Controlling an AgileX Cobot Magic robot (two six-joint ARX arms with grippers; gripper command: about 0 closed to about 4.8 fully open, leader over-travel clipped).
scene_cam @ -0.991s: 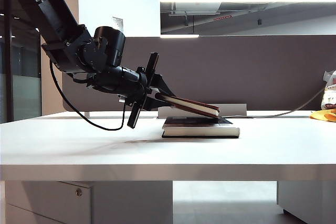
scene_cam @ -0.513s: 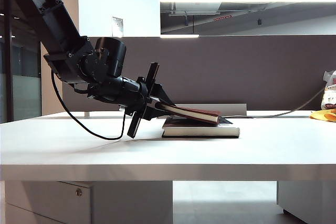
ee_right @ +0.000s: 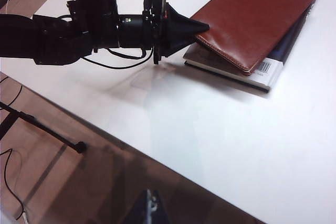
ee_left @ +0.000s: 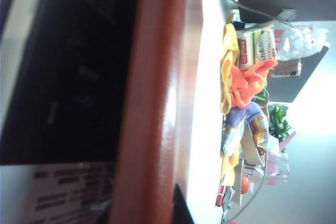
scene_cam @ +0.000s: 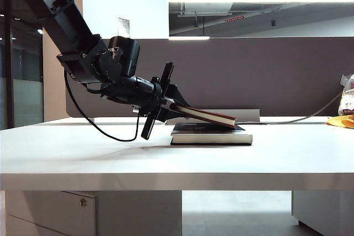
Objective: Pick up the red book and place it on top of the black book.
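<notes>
The red book [scene_cam: 204, 115] is tilted. Its far end rests on the black book [scene_cam: 211, 136], which lies flat on the white table [scene_cam: 83, 153], and its near end is lifted. My left gripper [scene_cam: 176, 108] is shut on that raised end. From above, the red book [ee_right: 252, 17] covers most of the black book [ee_right: 295, 32], and the left gripper [ee_right: 197, 27] pinches its corner. Close up, the red cover [ee_left: 152, 103] lies over the black book [ee_left: 68, 66]. My right gripper [ee_right: 149, 205] hangs shut over the floor, off the table's near edge, and holds nothing.
A yellow cloth [scene_cam: 342, 121] and a snack packet [scene_cam: 347, 99] lie at the table's far right, with a grey partition [scene_cam: 249, 70] behind. The left wrist view shows the cloths [ee_left: 236, 77] and more clutter [ee_left: 247, 156]. A cable [scene_cam: 105, 131] loops under the left arm.
The left arm has moved right and slightly down with the red book. The book's far end has slid further along the black book, and it now lies flatter.
</notes>
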